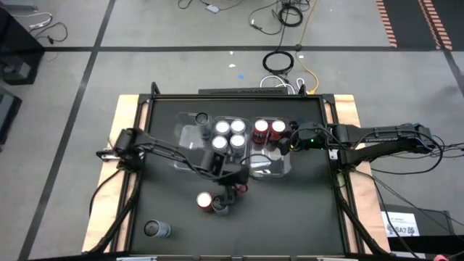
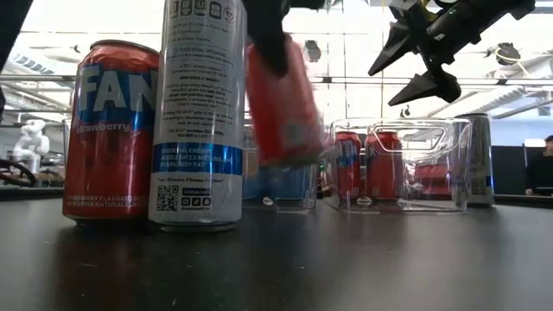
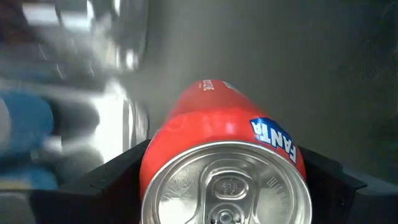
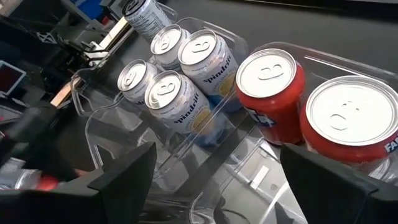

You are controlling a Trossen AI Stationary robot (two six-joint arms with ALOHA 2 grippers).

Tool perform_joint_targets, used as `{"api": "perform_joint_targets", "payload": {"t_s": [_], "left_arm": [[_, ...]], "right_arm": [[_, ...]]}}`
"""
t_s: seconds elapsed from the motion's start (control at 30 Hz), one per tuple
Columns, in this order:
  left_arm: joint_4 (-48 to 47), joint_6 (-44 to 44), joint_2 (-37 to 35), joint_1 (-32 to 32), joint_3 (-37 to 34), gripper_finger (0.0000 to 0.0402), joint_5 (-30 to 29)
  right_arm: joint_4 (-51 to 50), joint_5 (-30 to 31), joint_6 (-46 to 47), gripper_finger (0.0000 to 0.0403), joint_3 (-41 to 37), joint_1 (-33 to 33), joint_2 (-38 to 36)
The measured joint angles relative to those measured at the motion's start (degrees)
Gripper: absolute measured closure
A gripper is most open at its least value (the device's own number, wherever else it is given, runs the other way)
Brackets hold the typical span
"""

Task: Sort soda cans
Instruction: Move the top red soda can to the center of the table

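Red Fanta can [image 3: 224,155], rigid, smooth, probably slippery, sits pinched near the top in the left tool [image 1: 226,190]; right tool [image 1: 288,139] hangs spread, empty.

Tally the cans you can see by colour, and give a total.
Red cans: 4 (two binned, one in the left pincer, one standing out front)
Blue-silver cans: 4
Tall silver-grey cans: 3 in view
Total: 11

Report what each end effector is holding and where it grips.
Left end effector grips a red can by its sides, near the top. Right end effector holds nothing.
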Motion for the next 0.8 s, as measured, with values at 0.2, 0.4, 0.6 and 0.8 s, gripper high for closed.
{"api": "perform_joint_targets", "payload": {"t_s": [0.2, 0.4, 0.6, 0.8], "left_arm": [[-9.60, -0.69, 6.29, 0.24, 7.92, 0.0082, -0.33], [-9.78, -0.88, 10.08, 0.15, 11.23, 0.0081, 1.07], [-9.99, -3.84, 12.01, 0.17, 11.62, 0.0077, 1.91], [-9.76, -8.21, 11.84, 0.15, 11.62, 0.0075, 1.99]], "right_arm": [[0.04, 0.08, 0.95, 0.0067, 0.00, -0.02, 0.00], [0.04, 0.10, 0.95, 0.0067, 0.00, -0.02, 0.00], [0.02, 0.13, 0.95, 0.0067, 0.00, -0.02, 0.00], [0.02, 0.10, 0.95, 0.0067, 0.00, -0.02, 0.00]]}}
